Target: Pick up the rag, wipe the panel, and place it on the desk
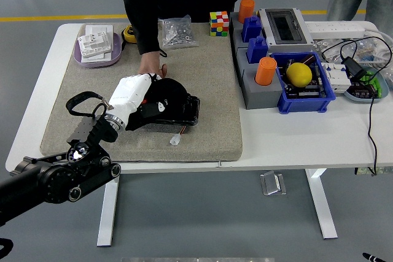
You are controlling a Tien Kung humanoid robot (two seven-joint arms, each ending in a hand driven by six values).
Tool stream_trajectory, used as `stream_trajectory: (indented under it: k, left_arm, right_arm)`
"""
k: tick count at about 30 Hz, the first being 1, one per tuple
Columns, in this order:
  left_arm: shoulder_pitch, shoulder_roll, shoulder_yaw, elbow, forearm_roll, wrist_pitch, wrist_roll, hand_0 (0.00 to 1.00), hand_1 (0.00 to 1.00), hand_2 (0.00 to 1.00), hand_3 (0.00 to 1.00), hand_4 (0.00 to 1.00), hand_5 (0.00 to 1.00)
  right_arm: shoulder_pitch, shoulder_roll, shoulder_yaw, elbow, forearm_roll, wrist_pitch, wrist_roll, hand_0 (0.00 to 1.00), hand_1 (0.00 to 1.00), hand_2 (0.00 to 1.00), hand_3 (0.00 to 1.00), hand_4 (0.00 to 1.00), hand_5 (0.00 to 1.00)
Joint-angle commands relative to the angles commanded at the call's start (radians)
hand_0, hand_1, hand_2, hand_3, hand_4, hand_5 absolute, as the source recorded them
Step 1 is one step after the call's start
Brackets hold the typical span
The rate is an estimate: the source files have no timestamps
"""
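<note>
A black panel [188,112] lies on the beige mat [206,72], with a small white connector [175,141] on a short wire at its front edge. My left hand [151,100], with its white back, presses a black rag [170,90] onto the panel's left and middle part; the fingers are curled on the rag. The rag hides most of the panel. A person's hand [150,63] rests at the panel's far left edge, just behind my hand.
On the right stand a grey block with orange cylinders [266,70], blue bins and a yellow ball [299,73]. A Rubik's cube [219,23], a bag of screws [177,32] and a purple tray [97,46] line the back. Cables lie far right.
</note>
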Motion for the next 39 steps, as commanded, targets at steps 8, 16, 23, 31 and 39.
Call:
stream_trajectory:
  k: [8, 16, 23, 31, 39]
  left_arm:
    - [-0.014, -0.02, 0.038, 0.005, -0.003, -0.003, 0.008, 0.234, 0.113, 0.571, 0.533, 0.457, 0.111]
    - [-0.056, -0.056, 0.098, -0.006, -0.005, -0.006, 0.019, 0.234, 0.113, 0.571, 0.532, 0.457, 0.11]
    - [-0.083, -0.075, 0.115, -0.012, 0.003, -0.007, 0.026, 0.233, 0.113, 0.571, 0.533, 0.457, 0.109]
    - [-0.083, -0.082, 0.132, -0.01, 0.004, -0.007, 0.032, 0.23, 0.111, 0.572, 0.534, 0.457, 0.108]
    - [-0.076, -0.066, 0.117, 0.001, 0.014, -0.007, 0.036, 0.229, 0.112, 0.572, 0.535, 0.458, 0.107]
  right_arm:
    - [0.001, -0.004, -0.008, -0.001, 0.002, 0.002, -0.003, 0.779, 0.657, 0.715, 0.636, 0.998, 0.558]
    - [0.009, -0.011, -0.021, -0.002, 0.005, 0.003, -0.007, 0.777, 0.657, 0.715, 0.636, 0.998, 0.558]
    - [0.01, -0.011, -0.028, 0.0, 0.005, 0.004, -0.006, 0.778, 0.656, 0.715, 0.635, 0.998, 0.558]
    - [0.009, -0.013, -0.028, -0.001, 0.006, 0.005, -0.006, 0.778, 0.655, 0.715, 0.633, 0.998, 0.558]
    - [0.007, -0.008, -0.022, -0.002, 0.004, 0.003, -0.006, 0.778, 0.653, 0.715, 0.634, 0.998, 0.557]
